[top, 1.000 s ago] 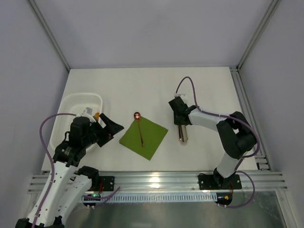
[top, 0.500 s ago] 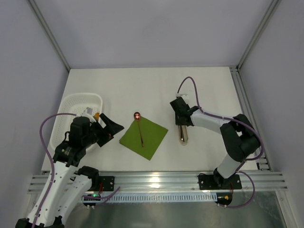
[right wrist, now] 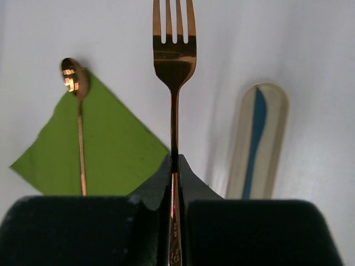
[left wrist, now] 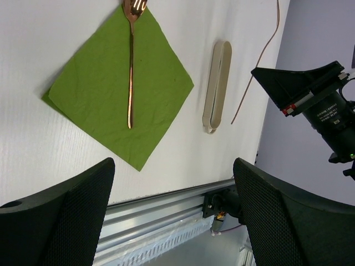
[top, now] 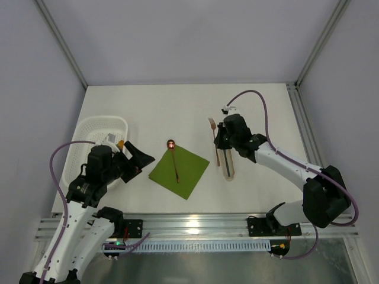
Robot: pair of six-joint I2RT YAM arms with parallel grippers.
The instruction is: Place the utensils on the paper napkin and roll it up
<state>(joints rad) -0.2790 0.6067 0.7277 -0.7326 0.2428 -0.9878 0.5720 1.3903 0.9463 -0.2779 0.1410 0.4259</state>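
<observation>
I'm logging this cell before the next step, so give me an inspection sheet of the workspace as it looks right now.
Surface: white table, flat.
Job's things: green napkin lying flat; spoon on it, bowl past its far corner; fork off the napkin.
Clutter: beige oblong case right of the napkin; white basket at left.
Grippers: left gripper open, empty; right gripper shut on the fork's handle.
Cables: purple cables looping along each arm, away from the napkin.
Surroundings: grey walls; aluminium rail at the near edge.

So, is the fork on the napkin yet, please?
Not yet: the right gripper is shut on the fork, apart from the napkin; only the spoon lies there.
</observation>
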